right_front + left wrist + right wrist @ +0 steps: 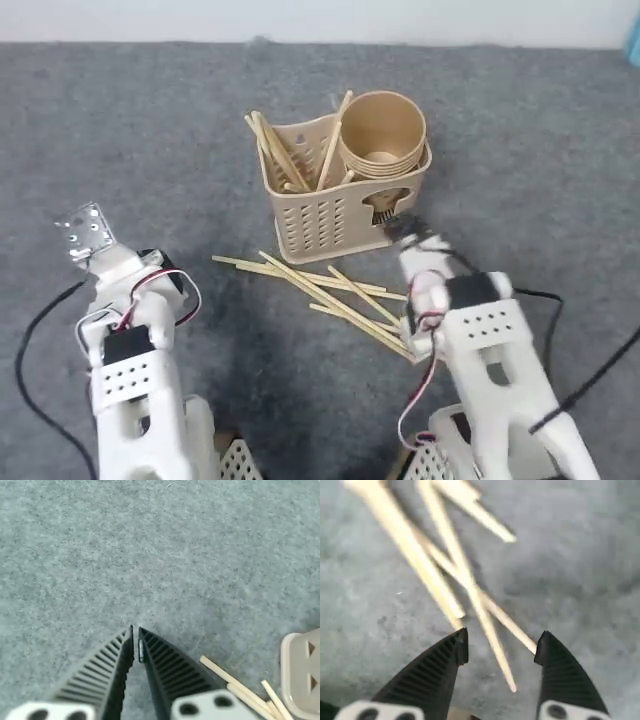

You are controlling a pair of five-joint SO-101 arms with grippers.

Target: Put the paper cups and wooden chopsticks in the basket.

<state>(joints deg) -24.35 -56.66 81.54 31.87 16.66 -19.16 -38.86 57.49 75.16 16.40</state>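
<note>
A beige slotted basket (320,215) stands on the grey carpet and holds stacked paper cups (385,130) and several upright wooden chopsticks (275,150). Several loose chopsticks (330,290) lie fanned out in front of it. My right arm (470,320) is over their right ends. My right gripper (503,632) is open just above the carpet, with the loose chopsticks (470,585) running between and ahead of its fingers. My left arm (130,330) is at the lower left. My left gripper (135,629) is shut on nothing above bare carpet, with chopstick ends (235,682) and the basket corner (302,675) off to one side.
Grey carpet (150,130) covers the whole table. Black cables (560,300) trail beside the right arm's base and another loops by the left arm. Open carpet lies to the left of and behind the basket.
</note>
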